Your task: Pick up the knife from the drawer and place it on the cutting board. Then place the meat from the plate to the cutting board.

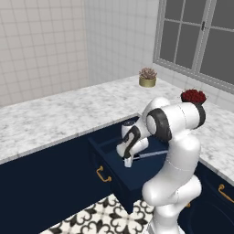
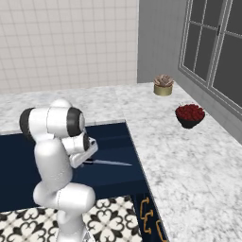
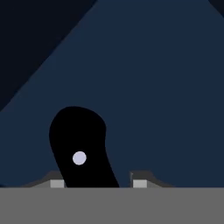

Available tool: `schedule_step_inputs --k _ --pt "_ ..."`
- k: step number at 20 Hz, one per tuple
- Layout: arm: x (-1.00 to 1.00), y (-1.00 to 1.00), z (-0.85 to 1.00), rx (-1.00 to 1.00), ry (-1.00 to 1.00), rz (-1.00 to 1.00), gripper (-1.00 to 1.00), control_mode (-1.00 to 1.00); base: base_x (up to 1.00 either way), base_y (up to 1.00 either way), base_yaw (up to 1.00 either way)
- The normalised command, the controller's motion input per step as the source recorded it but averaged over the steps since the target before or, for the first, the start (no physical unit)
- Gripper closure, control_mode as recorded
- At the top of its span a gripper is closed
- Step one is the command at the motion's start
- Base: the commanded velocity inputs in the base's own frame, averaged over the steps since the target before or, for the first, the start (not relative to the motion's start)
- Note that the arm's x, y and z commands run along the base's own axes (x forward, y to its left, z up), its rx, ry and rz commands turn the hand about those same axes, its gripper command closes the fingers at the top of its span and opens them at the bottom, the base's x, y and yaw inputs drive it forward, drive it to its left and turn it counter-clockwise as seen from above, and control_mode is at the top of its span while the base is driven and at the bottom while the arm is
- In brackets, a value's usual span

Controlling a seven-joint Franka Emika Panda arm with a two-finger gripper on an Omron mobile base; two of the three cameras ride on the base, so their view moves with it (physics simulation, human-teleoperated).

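The dark navy drawer stands pulled open below the counter. The knife lies inside it, its silver blade sticking out sideways from my hand. My gripper reaches down into the drawer. In the hand view the black handle with its silver rivet sits between the two fingertips, which are still open around it. The cutting board, the plate and the meat are out of view.
A white marble counter wraps the corner around the drawer. On it stand a small potted succulent and a dark bowl of red fruit. Brass handles mark the cabinet fronts. Patterned tile floor lies below.
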Motion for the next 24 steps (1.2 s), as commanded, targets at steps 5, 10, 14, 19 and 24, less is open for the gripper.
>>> schedule_step_inputs --k 5,10,14,19,24 --pt "-0.51 0.20 1.00 -0.05 -0.02 0.00 1.00 -1.00 0.00 0.00 0.00" --pt "-0.45 -0.07 1.00 0.00 -0.07 0.00 1.00 -1.00 0.00 0.00 0.00" --pt "-0.38 -0.45 1.00 0.00 -0.03 0.00 1.00 -1.00 0.00 0.00 0.00" --pt "-0.27 -0.62 0.99 0.00 0.00 0.00 1.00 -1.00 0.00 0.00 0.00" --pt "-0.27 -0.31 0.94 0.00 0.03 0.00 1.00 -1.00 0.00 0.00 0.00"
